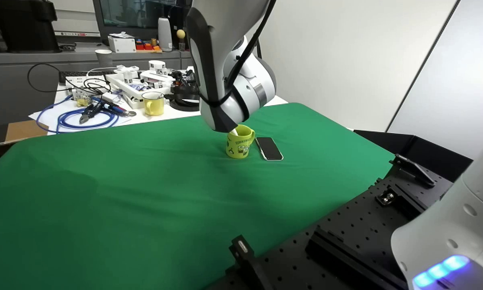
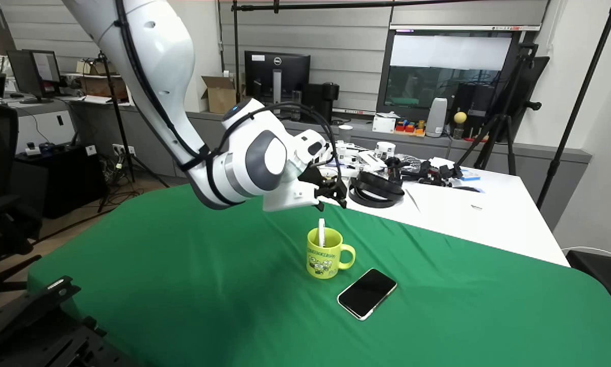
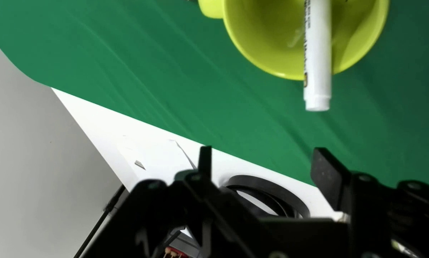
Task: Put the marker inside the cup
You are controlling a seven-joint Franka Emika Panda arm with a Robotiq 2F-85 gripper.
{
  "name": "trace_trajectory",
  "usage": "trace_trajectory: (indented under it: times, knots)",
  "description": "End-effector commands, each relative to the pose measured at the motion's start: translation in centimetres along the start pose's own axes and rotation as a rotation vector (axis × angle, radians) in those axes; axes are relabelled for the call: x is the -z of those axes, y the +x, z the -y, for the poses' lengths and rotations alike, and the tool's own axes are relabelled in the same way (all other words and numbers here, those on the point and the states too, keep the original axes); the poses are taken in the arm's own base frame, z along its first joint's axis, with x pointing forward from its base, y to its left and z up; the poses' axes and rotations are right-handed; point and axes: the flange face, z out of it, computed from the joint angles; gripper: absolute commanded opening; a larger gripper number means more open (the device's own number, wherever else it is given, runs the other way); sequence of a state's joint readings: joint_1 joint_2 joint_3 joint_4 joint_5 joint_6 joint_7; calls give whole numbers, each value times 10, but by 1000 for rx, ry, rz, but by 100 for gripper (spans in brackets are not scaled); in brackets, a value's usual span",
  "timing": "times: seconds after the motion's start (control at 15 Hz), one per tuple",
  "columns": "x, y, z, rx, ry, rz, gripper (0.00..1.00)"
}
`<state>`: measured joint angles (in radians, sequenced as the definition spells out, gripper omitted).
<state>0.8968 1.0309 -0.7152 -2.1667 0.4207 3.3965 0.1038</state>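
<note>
The marker point(image 2: 321, 232) stands inside the cup point(image 2: 322, 262), one end above its rim; placing looks finished, and the next move likely calls for backing off from the cup. Higher than the cup, the gripper point(image 3: 263, 157) holds nothing, jaws apart in the wrist view; in an exterior view the arm point(image 1: 219, 64) hides them.

A black monitor point(image 2: 264, 76) and a cardboard box point(image 2: 221, 97) stand before grey wall panels point(image 2: 351, 51)
</note>
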Motion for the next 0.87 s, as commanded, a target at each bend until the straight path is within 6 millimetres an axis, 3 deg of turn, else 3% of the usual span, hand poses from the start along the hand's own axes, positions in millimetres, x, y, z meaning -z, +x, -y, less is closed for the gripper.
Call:
trace_trajectory:
  times: [0.0, 0.27, 0.33, 0.8]
  knots:
    - [19, 17, -18, -34, -23, -23, 99]
    - [31, 31, -29, -32, -37, -46, 100]
    - [18, 28, -23, -20, -35, -56, 100]
    - [23, 30, -25, -22, -36, -56, 100]
